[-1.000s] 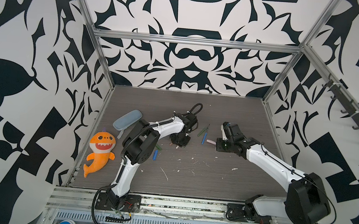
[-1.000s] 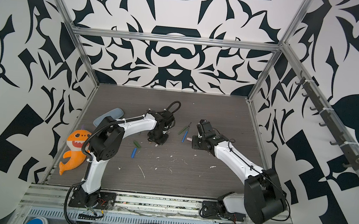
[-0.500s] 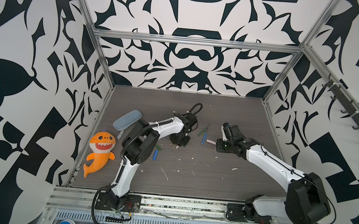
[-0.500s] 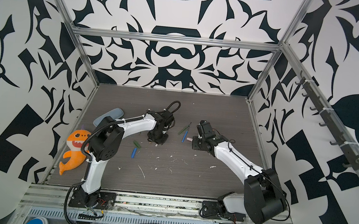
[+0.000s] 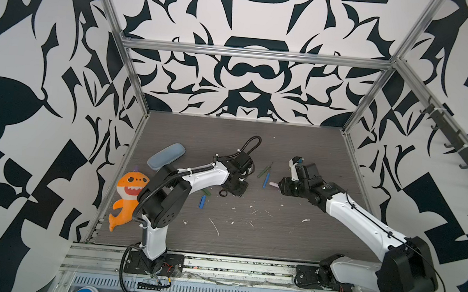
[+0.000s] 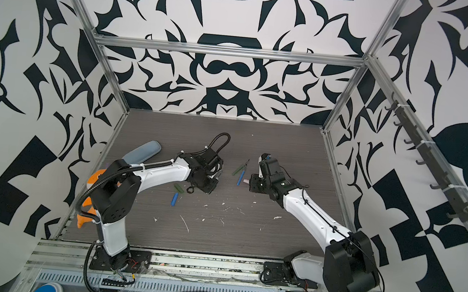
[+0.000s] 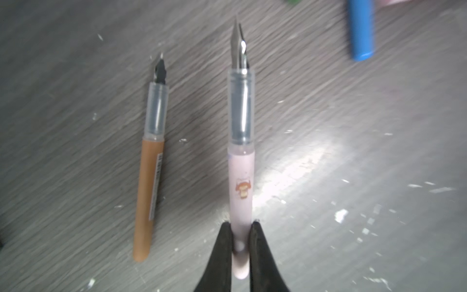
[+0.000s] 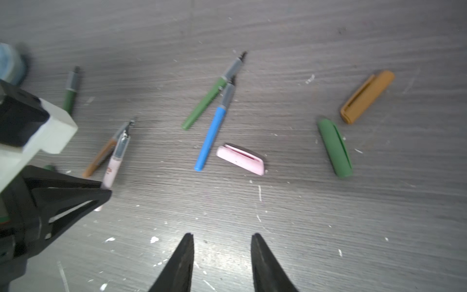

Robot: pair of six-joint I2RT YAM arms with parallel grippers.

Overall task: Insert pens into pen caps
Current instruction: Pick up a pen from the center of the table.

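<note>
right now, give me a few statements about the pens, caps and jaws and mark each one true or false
1. The left jaws are shut on the pink pen. True.
2. The right jaws hold the pink cap. False: they stand open and empty; the pink cap lies on the table.
3. The orange-brown pen is capped. False: the orange-brown pen lies with its nib bare.
4. The blue pen and a green pen lie close together on the table, both uncapped. True.
</note>
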